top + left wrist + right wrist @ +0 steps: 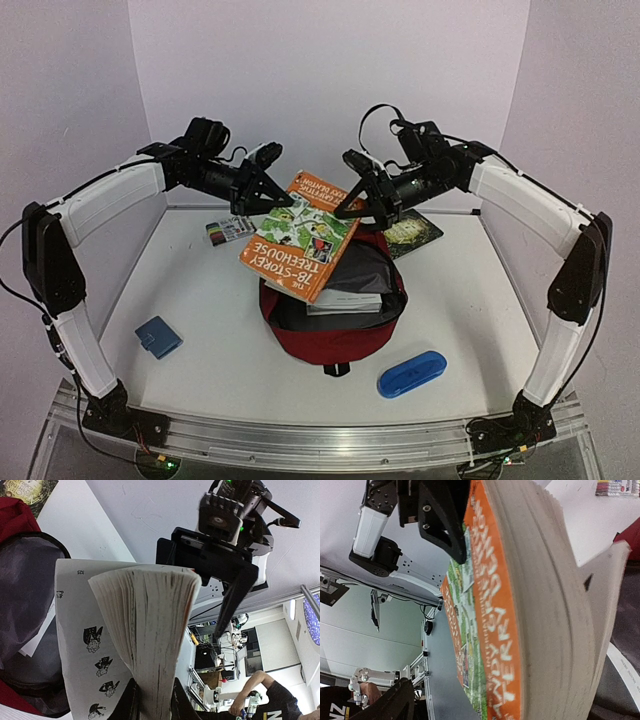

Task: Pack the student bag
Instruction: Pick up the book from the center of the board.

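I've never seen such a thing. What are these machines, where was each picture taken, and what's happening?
Two robot arms are bolted to a table. One picture looks down from above and behind; the other two come from cameras on the wrists, so things look huge. The left arm clamps its jaws on an orange book above an open red student bag with books inside. The right arm has its jaws open at the book's far edge. Also on the table: a blue oblong case, a small blue pouch, a marker pack and a dark book.
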Robot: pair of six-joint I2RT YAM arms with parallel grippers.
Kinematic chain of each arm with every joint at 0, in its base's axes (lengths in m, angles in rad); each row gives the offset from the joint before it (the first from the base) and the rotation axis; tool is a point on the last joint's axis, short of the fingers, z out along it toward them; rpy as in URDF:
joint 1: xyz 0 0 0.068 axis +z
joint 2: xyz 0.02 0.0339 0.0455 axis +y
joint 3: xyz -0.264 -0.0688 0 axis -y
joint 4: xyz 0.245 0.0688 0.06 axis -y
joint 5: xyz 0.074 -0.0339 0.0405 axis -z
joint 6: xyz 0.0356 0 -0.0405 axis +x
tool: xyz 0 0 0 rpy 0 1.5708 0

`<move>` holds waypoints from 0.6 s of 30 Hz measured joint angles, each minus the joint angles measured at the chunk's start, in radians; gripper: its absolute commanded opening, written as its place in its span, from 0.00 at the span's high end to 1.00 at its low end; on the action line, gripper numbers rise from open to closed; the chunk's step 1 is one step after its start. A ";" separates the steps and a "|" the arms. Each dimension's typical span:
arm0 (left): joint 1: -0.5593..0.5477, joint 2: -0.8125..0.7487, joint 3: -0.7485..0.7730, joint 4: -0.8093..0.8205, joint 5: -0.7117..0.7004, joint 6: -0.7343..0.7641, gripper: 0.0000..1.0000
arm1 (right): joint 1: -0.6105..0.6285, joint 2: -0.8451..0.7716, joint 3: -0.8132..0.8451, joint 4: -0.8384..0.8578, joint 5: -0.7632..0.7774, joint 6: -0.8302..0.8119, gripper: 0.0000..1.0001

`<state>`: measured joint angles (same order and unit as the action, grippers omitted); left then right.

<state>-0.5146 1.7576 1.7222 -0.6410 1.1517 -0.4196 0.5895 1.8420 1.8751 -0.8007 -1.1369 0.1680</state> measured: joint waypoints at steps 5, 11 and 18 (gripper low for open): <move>-0.004 0.000 0.000 0.015 0.024 -0.003 0.66 | -0.011 0.004 0.000 0.016 0.012 0.038 0.91; 0.003 -0.002 -0.004 0.049 -0.064 -0.026 0.27 | -0.033 0.017 0.001 0.058 0.018 0.119 1.00; 0.080 -0.140 -0.255 0.256 -0.246 -0.208 0.00 | -0.150 0.077 0.127 0.136 0.039 0.258 1.00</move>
<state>-0.4346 1.6179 1.4668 -0.3851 0.9055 -0.6276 0.4398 1.9194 2.0022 -0.6645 -1.0977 0.4255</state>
